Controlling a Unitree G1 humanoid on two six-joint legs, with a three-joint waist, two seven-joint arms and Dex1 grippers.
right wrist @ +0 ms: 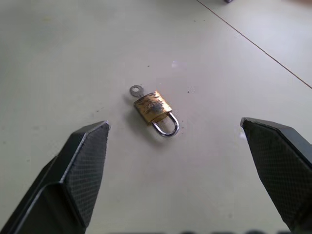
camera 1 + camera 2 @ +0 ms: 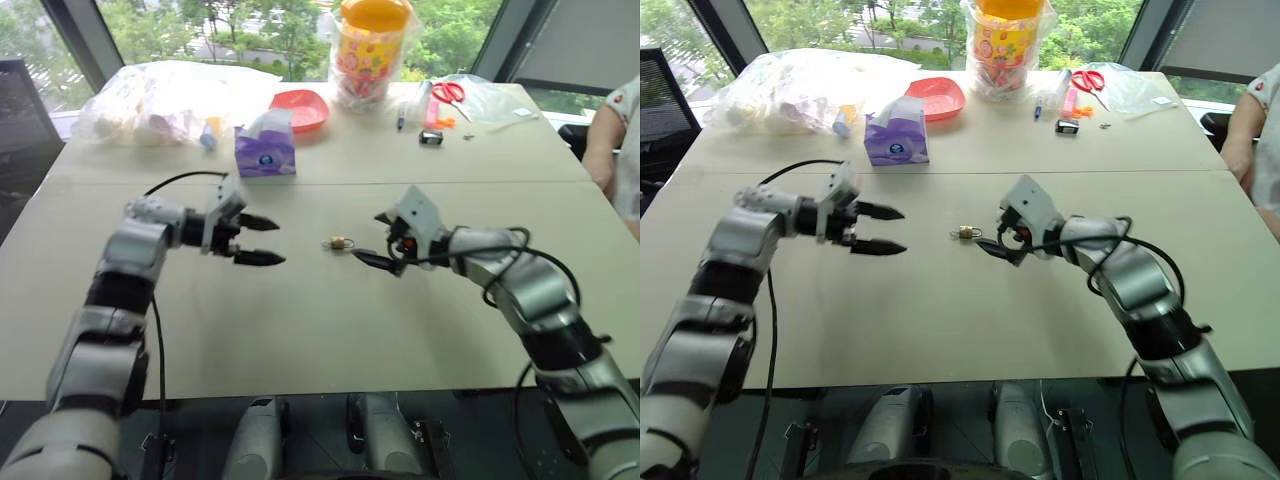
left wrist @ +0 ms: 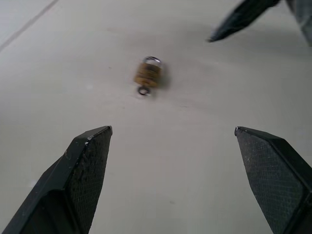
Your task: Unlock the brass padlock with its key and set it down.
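Note:
The brass padlock (image 1: 155, 107) lies on its side on the beige table (image 2: 300, 330), near the middle, with its silvery shackle shut. The key (image 1: 136, 90) sticks out of its bottom end, only the round head showing. My left gripper (image 2: 278, 241) hovers to the padlock's left, open and empty, pointing toward it. From the other side my right gripper (image 2: 368, 237) comes close to the padlock (image 2: 340, 242), fingers open, nothing between them. One right fingertip (image 3: 239, 22) shows in the left wrist view beyond the padlock (image 3: 147, 73).
At the back of the table stand a purple tissue pack (image 2: 265, 148), a red dish (image 2: 300, 108), an orange-lidded jar (image 2: 372, 50), plastic bags (image 2: 170, 100), scissors (image 2: 450, 92) and a small black clip (image 2: 431, 138). A person's arm (image 2: 605, 140) is at the right edge.

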